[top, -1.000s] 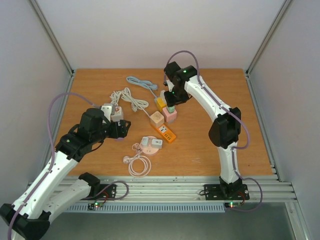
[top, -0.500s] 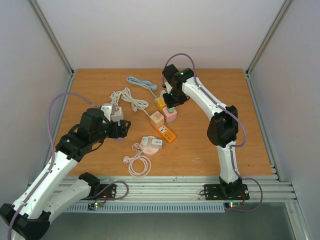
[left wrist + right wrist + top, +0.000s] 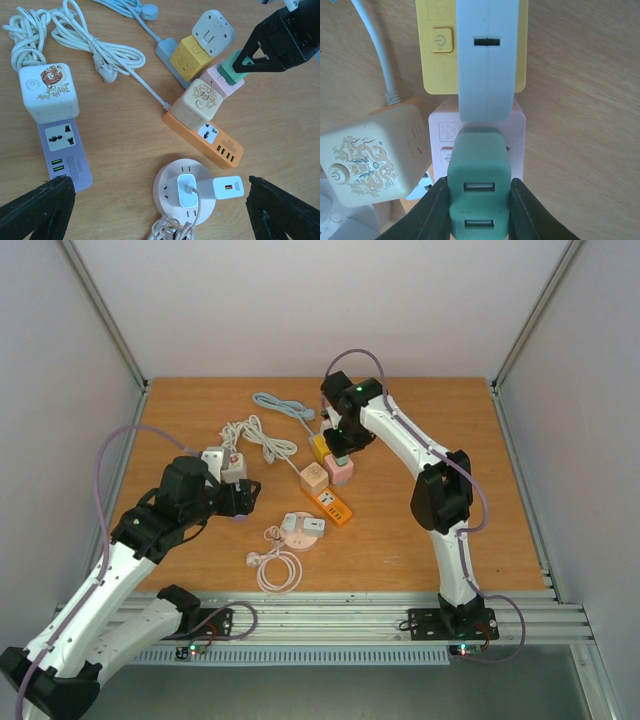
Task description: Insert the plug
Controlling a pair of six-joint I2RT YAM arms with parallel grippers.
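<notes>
Two right fingers (image 3: pixel 432 210): pressed against opposite sides of the green plug (image 3: pixel 479 195), one on each flank.
Right gripper (image 3: pixel 341 452): nearly closed and clamped on the green plug, pointing down at the cluster of cubes in the middle of the table (image 3: pixel 450 440).
Green plug: a small charger block with two USB slots facing up. It stood on the top face of the pink cube (image 3: pixel 519 135); how deep its pins sat could not be told.
Pink cube: just right of the cream cube (image 3: pixel 365 160) and touching the near side of the yellow cube (image 3: pixel 436 65).
Yellow cube: carried a pale grey adapter (image 3: pixel 487 75) on top.
Cream cube: sat on the far end of the orange strip (image 3: pixel 210 142).
Left gripper (image 3: pixel 243 497): spread wide with nothing between its fingers, well left of the cubes, hovering above the table.
Below the left gripper: a round pink socket (image 3: pixel 162 182) with a white charger (image 3: pixel 200 190) plugged into it.
Left side: a lilac strip (image 3: pixel 67 150) with a white cube (image 3: pixel 47 92) on its far end.
Far left: loops of white cable (image 3: pixel 75 35) lay beyond the white cube.
</notes>
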